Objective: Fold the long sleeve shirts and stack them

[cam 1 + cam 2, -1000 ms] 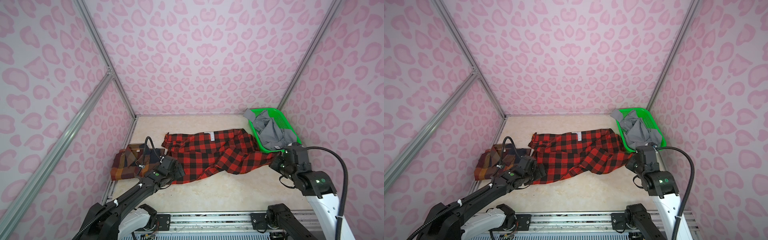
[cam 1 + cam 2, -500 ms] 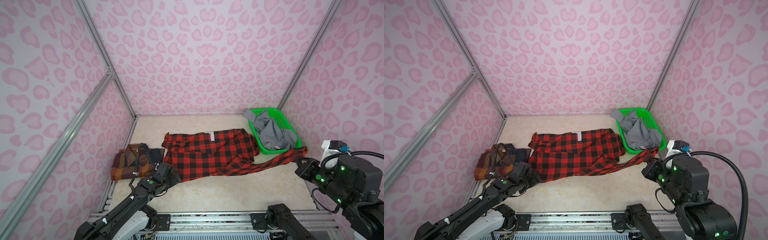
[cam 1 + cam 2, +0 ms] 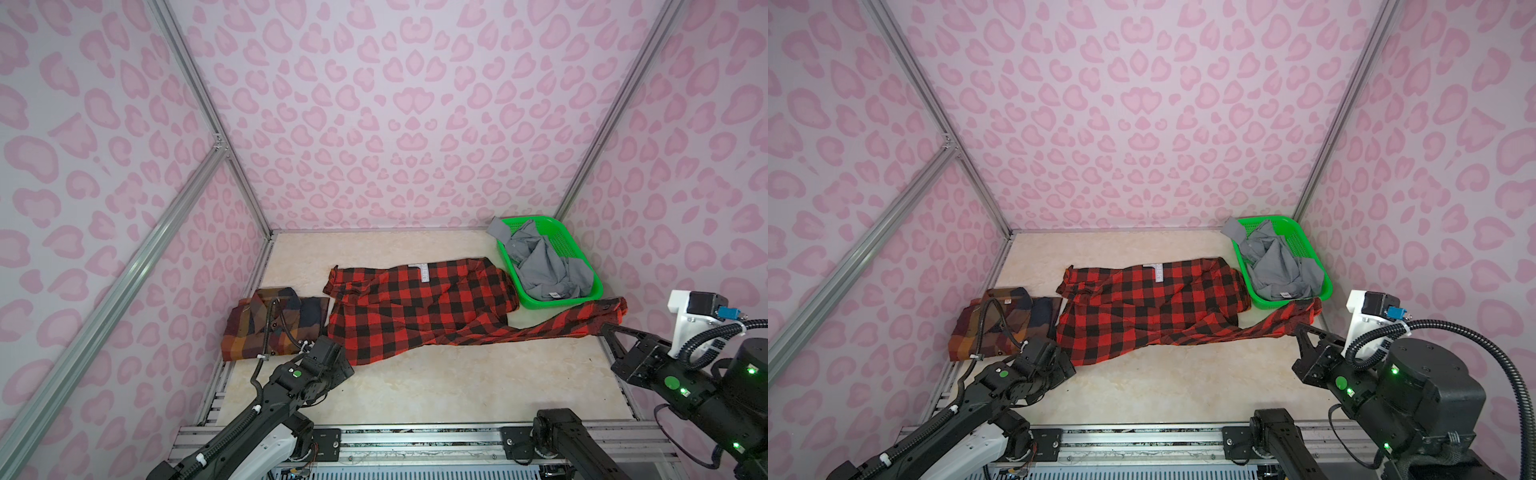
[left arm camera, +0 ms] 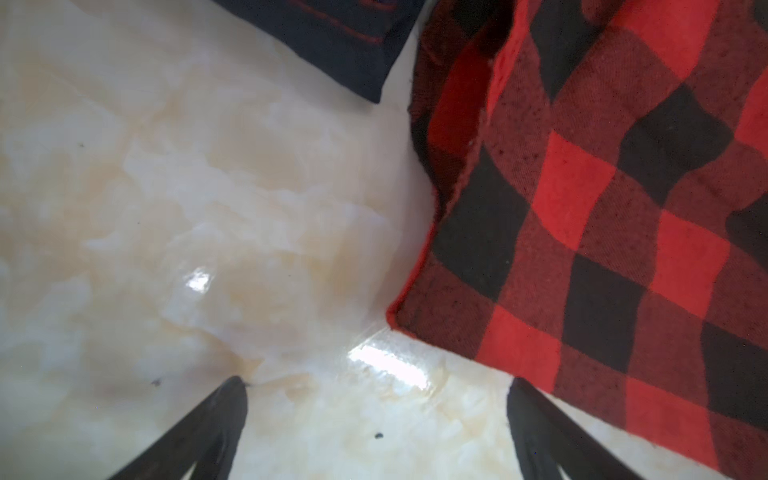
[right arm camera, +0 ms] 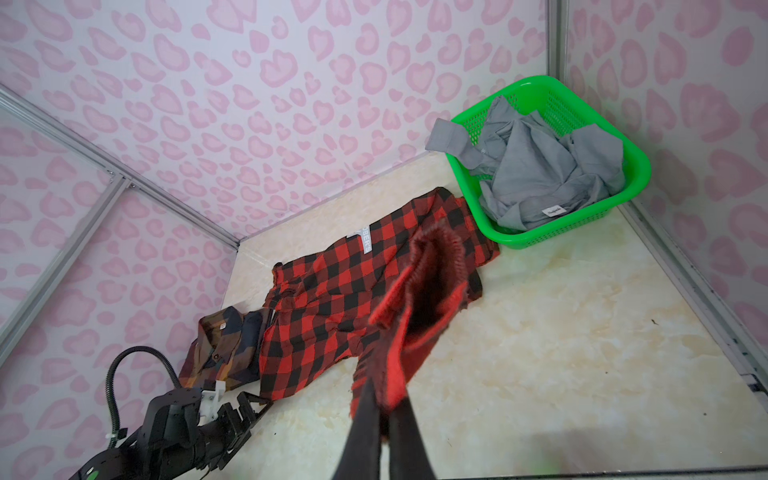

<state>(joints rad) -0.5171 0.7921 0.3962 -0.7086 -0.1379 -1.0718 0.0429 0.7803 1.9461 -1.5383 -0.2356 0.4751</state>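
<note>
The plaid shirt (image 3: 270,324) lies folded at left. My right pincer (image 5: 384,399) is clamped on the flannel (image 3: 415,311) sleeve; my left pincer (image 4: 376,382) stands apart, empty. The grey shirt (image 3: 544,266) waits unfolded in the basket (image 3: 557,301).

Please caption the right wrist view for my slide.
Right end effector grips red checked flannel by its sleeve; grey shirt lies in green basket.

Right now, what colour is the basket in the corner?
The basket is bright green, clearest in the right wrist view.
</note>
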